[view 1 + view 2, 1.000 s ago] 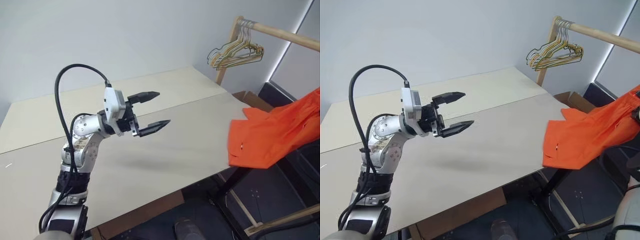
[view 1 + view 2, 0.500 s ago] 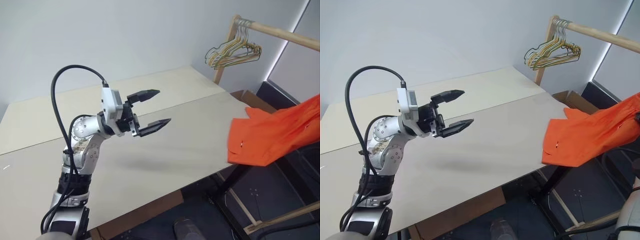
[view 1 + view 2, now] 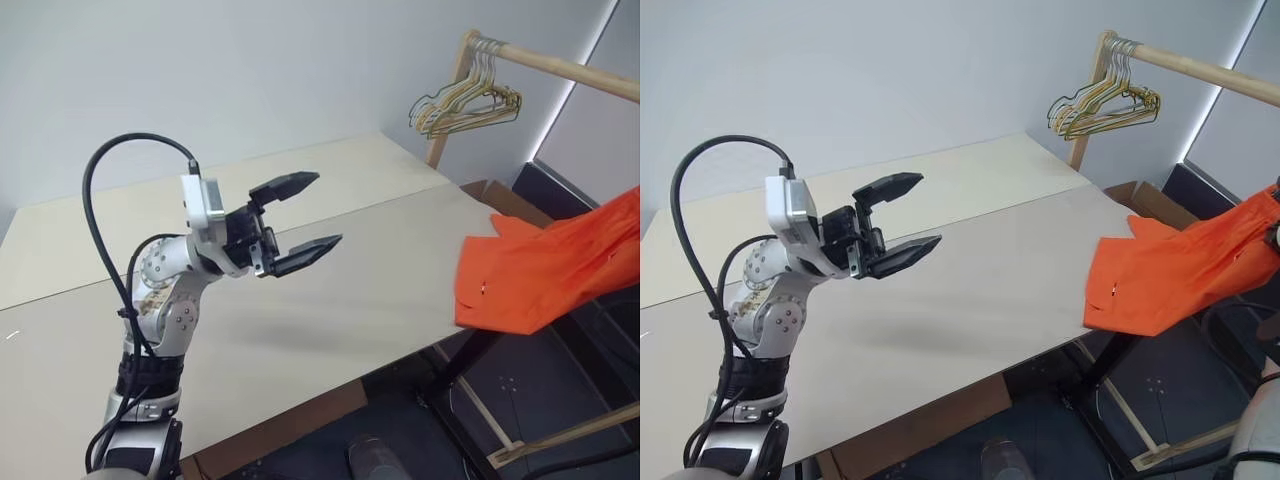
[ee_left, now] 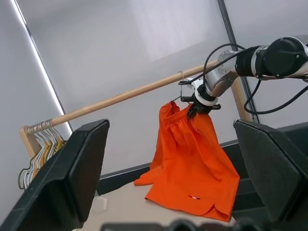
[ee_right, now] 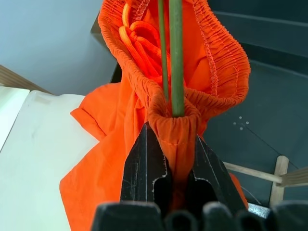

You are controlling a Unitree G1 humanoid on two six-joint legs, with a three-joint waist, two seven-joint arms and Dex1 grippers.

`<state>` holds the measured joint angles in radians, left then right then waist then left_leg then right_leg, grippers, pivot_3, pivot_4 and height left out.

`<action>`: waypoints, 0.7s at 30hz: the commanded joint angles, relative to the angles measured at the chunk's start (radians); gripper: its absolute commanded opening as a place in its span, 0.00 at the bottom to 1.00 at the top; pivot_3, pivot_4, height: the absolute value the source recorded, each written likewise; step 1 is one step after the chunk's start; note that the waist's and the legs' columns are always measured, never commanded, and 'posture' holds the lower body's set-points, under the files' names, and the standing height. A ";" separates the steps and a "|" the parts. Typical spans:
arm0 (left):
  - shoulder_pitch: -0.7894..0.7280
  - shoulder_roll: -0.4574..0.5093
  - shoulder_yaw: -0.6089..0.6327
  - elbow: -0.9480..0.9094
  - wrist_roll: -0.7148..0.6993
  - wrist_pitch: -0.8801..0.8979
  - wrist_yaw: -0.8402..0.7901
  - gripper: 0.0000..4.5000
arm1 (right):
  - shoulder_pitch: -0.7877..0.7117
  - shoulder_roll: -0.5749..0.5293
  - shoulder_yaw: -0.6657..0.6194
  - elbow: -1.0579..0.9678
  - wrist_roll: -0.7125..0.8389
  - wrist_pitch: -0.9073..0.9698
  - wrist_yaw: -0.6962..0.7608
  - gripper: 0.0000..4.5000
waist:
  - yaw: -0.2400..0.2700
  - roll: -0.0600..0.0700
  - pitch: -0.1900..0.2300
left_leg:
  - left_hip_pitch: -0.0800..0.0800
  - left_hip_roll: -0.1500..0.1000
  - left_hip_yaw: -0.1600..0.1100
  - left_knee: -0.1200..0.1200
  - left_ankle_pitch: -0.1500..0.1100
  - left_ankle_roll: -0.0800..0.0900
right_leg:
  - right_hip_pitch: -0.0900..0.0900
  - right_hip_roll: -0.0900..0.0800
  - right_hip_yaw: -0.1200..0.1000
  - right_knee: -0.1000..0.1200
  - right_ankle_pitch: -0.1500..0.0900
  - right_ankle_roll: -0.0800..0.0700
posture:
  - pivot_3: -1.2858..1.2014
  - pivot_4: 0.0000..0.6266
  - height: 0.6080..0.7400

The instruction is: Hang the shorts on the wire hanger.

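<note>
The bright orange shorts (image 3: pixel 540 272) hang at the right, their lower hem lying on the table's corner. My right gripper (image 5: pixel 174 137) is shut on the gathered waistband. The two thin wires of the wire hanger (image 5: pixel 176 57) run up through the waistband just past the fingers. From the left wrist view, the right gripper (image 4: pixel 196 109) holds the shorts (image 4: pixel 192 168) up just under the wooden rod, and the hanger's hook (image 4: pixel 181 76) reaches the rod; whether it rests on it I cannot tell. My left gripper (image 3: pixel 326 208) is open and empty above the middle of the table, pointing toward the shorts.
A wooden clothes rod (image 3: pixel 570 68) on a wooden post crosses the upper right, with a bunch of green, yellow and white hangers (image 3: pixel 465 102) near its end. The pale table (image 3: pixel 300 300) spreads below the left arm. A cardboard box (image 3: pixel 495 192) sits past the table's right edge.
My left gripper has tipped upward a little, staying open. The shorts and right gripper have hardly moved.
</note>
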<state>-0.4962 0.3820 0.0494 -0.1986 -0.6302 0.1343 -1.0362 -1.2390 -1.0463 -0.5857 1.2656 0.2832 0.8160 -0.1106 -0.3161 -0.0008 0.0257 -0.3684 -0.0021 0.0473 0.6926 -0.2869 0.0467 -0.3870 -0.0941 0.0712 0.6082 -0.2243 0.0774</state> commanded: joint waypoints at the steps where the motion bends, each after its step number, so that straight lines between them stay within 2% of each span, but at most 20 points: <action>1: -0.009 -0.003 0.010 -0.016 -0.007 -0.011 0.012 1.00 | -0.008 0.002 0.034 -0.024 -0.015 -0.022 0.015 0.00 | 0.000 0.000 0.000 | 0.000 0.000 0.000 0.000 0.000 0.000 | 0.000 0.000 0.000 0.000 0.000 0.000 | 0.41 0.00 1.00; 2: -0.008 -0.002 0.007 -0.013 0.001 -0.017 0.012 1.00 | -0.008 0.002 0.038 -0.023 -0.016 -0.018 0.011 0.00 | 0.000 0.000 0.000 | 0.000 0.000 0.000 0.000 0.000 0.000 | 0.000 0.000 0.000 0.000 0.000 0.000 | 0.41 0.00 1.00; 4: -0.006 -0.002 0.001 -0.008 0.014 -0.025 0.012 1.00 | -0.005 0.005 0.055 -0.028 -0.030 -0.025 -0.001 0.16 | 0.000 0.000 0.000 | 0.000 0.000 0.000 0.000 0.000 0.000 | 0.000 0.000 0.000 0.000 0.000 0.000 | 0.41 0.00 1.00; 6: -0.004 -0.002 -0.002 -0.004 0.021 -0.028 0.012 1.00 | -0.003 0.009 0.070 -0.035 -0.044 -0.034 -0.014 0.27 | 0.000 0.000 0.000 | 0.000 0.000 0.000 0.000 0.000 0.000 | 0.000 0.000 0.000 0.000 0.000 0.000 | 0.41 0.00 1.00; 11: -0.005 -0.004 0.000 -0.004 0.026 -0.029 0.014 1.00 | -0.009 0.024 0.135 -0.084 -0.090 -0.039 -0.035 0.68 | 0.000 0.000 0.000 | 0.000 0.000 0.000 0.000 0.000 0.000 | 0.000 0.000 0.000 0.000 0.000 0.000 | 0.41 0.00 1.00; 15: -0.006 -0.004 0.001 0.000 0.035 -0.033 0.013 1.00 | 0.007 0.056 0.235 -0.222 -0.173 -0.034 -0.097 0.99 | 0.000 0.001 0.000 | 0.000 0.000 0.000 0.000 0.000 0.000 | 0.000 0.000 0.001 0.000 0.000 0.000 | 0.41 0.00 1.00; 21: -0.010 -0.012 0.009 0.001 0.018 -0.035 0.011 1.00 | 0.129 0.120 0.312 -0.539 -0.285 -0.011 -0.212 0.99 | 0.002 0.001 0.000 | 0.000 0.001 0.000 0.001 0.000 0.000 | 0.000 0.000 0.001 0.001 0.000 0.001 | 0.41 0.00 1.00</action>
<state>-0.4947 0.3703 0.0411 -0.1891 -0.5925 0.1110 -1.0305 -1.1220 -0.9286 -0.2996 0.8416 0.0462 0.8150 -0.2843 -0.3137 0.0001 0.0257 -0.3680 -0.0016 0.0473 0.6933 -0.2869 0.0469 -0.3876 -0.0946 0.0719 0.6094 -0.2239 0.0783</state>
